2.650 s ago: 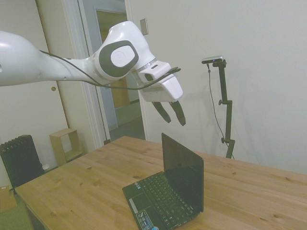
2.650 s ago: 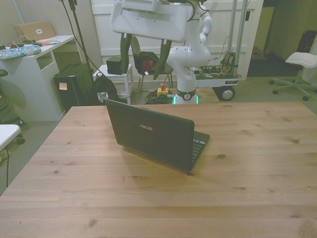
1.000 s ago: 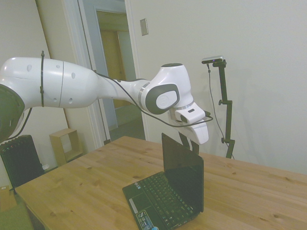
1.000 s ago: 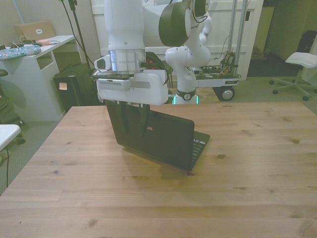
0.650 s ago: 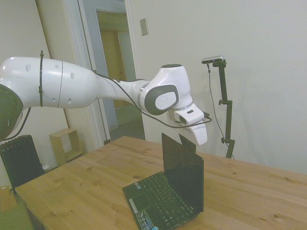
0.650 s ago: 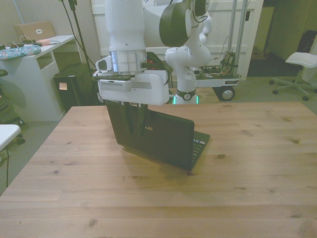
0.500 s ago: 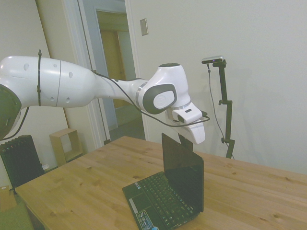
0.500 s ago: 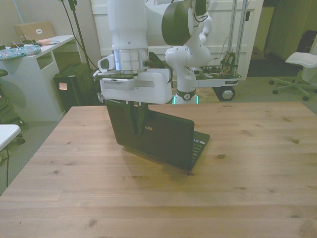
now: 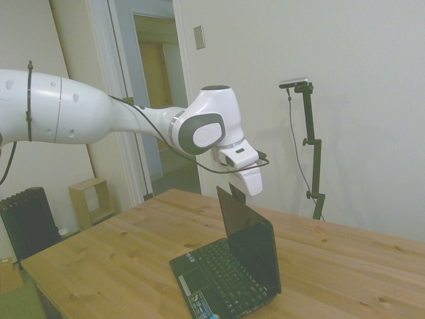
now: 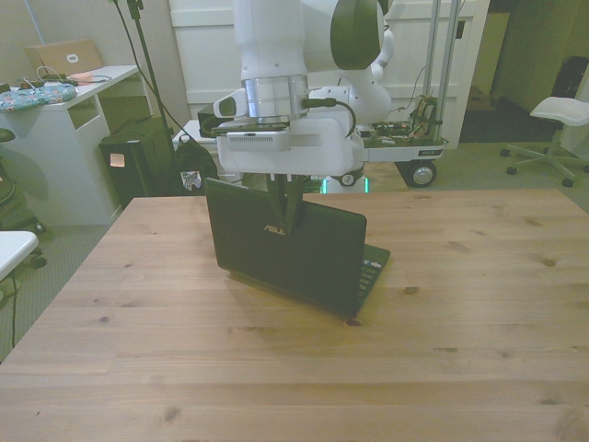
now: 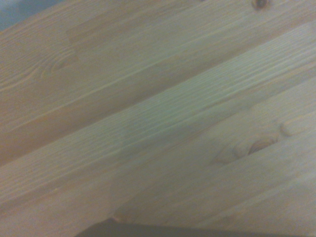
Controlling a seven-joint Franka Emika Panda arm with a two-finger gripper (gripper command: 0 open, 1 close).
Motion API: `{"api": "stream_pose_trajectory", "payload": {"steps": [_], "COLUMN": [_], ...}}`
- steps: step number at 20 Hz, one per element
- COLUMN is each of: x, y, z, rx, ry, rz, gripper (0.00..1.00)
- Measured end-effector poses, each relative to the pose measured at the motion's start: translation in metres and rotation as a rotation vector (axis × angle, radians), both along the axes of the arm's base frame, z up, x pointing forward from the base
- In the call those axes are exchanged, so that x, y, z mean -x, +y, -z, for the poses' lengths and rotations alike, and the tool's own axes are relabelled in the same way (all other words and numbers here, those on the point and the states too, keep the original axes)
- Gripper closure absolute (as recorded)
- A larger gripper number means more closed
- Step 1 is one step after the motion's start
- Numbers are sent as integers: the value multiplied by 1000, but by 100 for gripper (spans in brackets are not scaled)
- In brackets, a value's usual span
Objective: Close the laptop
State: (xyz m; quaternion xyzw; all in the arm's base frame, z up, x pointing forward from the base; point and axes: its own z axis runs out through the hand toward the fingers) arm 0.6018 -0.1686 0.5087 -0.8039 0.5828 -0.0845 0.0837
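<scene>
Wooden planks of the table (image 10: 276, 368) fill the foreground, and the wrist view shows only blurred grain. Mid-table the laptop (image 10: 285, 253) stands open, its black lid facing the front camera and tilted slightly over the keyboard. The gripper (image 10: 286, 210) hangs against the lid's outer face near its top edge, fingers drawn together, pinching nothing. Beyond stands a white desk (image 10: 64, 110).

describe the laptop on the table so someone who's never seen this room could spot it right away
On the wooden table, under the white arm's gripper, stands the laptop. It is small and black, open, with its lid tipped slightly toward the keyboard; the gripper's fingers rest against the lid's back.
</scene>
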Motion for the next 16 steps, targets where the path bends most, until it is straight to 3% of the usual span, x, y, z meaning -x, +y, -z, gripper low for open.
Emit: {"api": "stream_pose_trajectory", "payload": {"steps": [10,16], "x": [43,63], "y": [88,123], "z": [54,119], "rx": [-59,-85], "ry": [110,192], "rz": [-55,-68], "gripper": [100,100]}}
